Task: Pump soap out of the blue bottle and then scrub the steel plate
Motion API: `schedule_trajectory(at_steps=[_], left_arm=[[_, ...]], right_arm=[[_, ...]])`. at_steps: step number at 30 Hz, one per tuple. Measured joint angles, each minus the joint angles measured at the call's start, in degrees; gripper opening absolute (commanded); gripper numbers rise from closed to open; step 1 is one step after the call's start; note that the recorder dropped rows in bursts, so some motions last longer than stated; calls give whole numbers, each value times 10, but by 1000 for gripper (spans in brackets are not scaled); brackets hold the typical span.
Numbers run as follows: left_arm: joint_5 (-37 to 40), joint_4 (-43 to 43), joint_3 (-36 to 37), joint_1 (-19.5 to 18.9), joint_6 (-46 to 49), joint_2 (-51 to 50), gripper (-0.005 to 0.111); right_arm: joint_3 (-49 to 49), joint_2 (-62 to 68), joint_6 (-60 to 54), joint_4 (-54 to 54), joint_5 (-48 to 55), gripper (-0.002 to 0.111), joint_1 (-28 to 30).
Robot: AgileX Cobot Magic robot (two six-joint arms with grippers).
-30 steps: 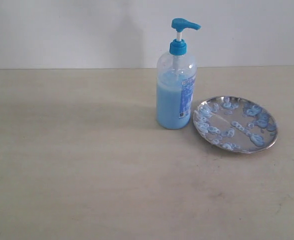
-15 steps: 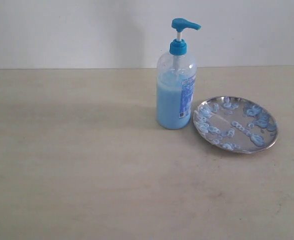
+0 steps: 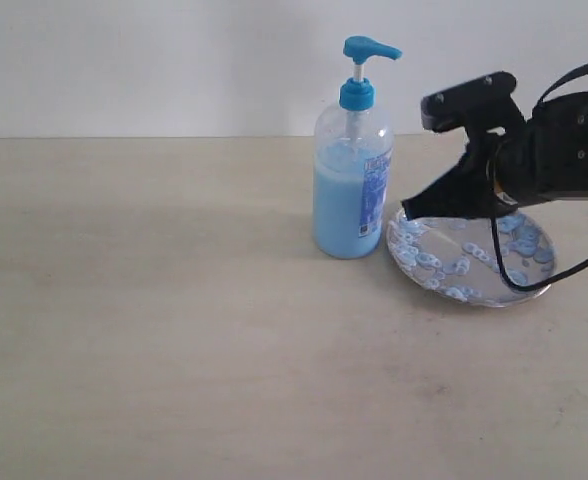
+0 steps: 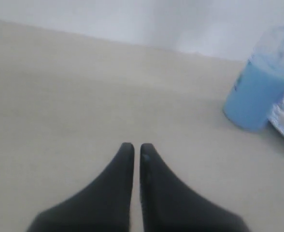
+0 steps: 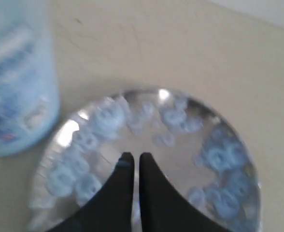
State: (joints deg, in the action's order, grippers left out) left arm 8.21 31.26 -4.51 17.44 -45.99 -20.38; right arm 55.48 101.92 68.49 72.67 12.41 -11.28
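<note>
The blue bottle stands upright mid-table, its blue pump head raised and light blue soap filling its lower half. Just right of it lies the steel plate, dotted with pale blue soapy blobs. My right gripper hangs shut over the plate's left part, close to the bottle; in the right wrist view its tips hover over the plate beside the bottle. My left gripper is shut and empty above bare table, with the bottle far off; the exterior view does not show it.
A pale wall backs the beige table. The right arm's black cable loops down over the plate's near right rim.
The right arm has come into the exterior view from the right and now hangs over the plate. Bottle and plate have not moved.
</note>
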Motion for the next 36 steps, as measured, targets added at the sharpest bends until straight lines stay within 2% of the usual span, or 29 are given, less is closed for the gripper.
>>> schedule_trajectory(at_steps=[4,6,9,13,17,20,24,26,28,30,32,34,36], left_arm=[[-2,0,0,-123,0,79,4],[-2,0,0,-171,0,123,4],[-4,0,0,-208,0,184,4],[-12,0,0,-219,0,201,4],[-12,0,0,-219,0,202,4],[-12,0,0,-219,0,202,4],[-12,0,0,-219,0,202,4],[-12,0,0,-219,0,202,4],[-14,0,2,-219,0,202,4],[-17,-4,14,-219,0,202,4],[-18,-12,34,-219,0,202,4],[12,-20,41,-219,0,202,4],[51,-32,42,-219,0,202,4]], right_arm=[[0,22,-178,-207,63,0,23],[1,21,-284,-303,87,0,25],[3,14,-422,-435,136,0,25],[6,-8,-520,-474,194,0,25],[71,-1,-524,-466,193,0,25],[158,38,-584,-571,195,0,23],[252,90,-765,-721,385,0,4],[257,101,-788,-727,491,0,-1],[258,102,-766,-668,542,0,6],[262,102,-719,-597,535,0,28],[274,105,-675,-575,483,0,60],[289,110,-690,-640,426,0,81],[295,114,-771,-727,418,0,84]])
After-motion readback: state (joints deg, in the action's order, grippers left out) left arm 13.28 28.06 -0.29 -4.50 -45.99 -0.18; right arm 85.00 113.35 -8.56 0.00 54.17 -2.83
